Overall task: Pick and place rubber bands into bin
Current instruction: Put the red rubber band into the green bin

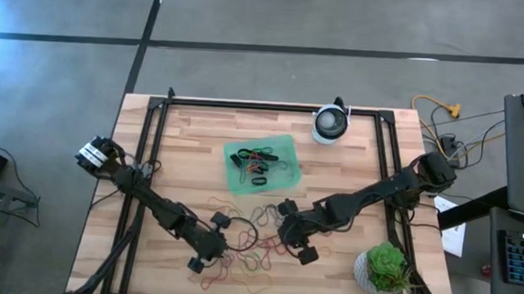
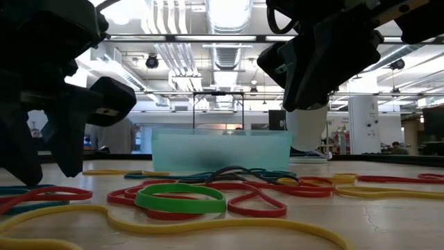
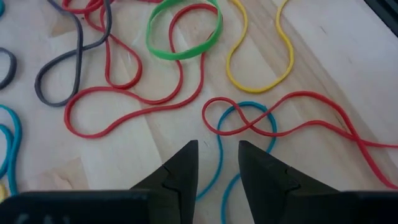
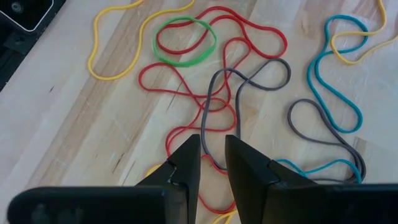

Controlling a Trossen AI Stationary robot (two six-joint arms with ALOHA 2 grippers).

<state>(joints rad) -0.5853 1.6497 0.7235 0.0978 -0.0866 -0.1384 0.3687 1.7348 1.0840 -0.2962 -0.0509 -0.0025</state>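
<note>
Many rubber bands (image 1: 251,247) in red, yellow, green, blue and grey lie loose and overlapping on the wooden table near its front edge. Further bands (image 1: 259,160) lie in the translucent green bin (image 1: 280,146), which stands at mid-table toward the far side (image 2: 222,149). My left gripper (image 3: 217,152) is open, low over a blue band (image 3: 249,109) crossed by a red one (image 3: 298,99). My right gripper (image 4: 212,146) hovers higher above the pile (image 2: 305,69), its fingers a narrow gap apart over tangled red and grey bands (image 4: 214,99).
A round white device (image 1: 331,124) stands at the table's far edge, to the right of the bin. A green plant (image 1: 385,268) sits at the near right corner. Cables (image 1: 446,122) hang off the right side. Black frame rails (image 1: 154,131) run along the table's edges.
</note>
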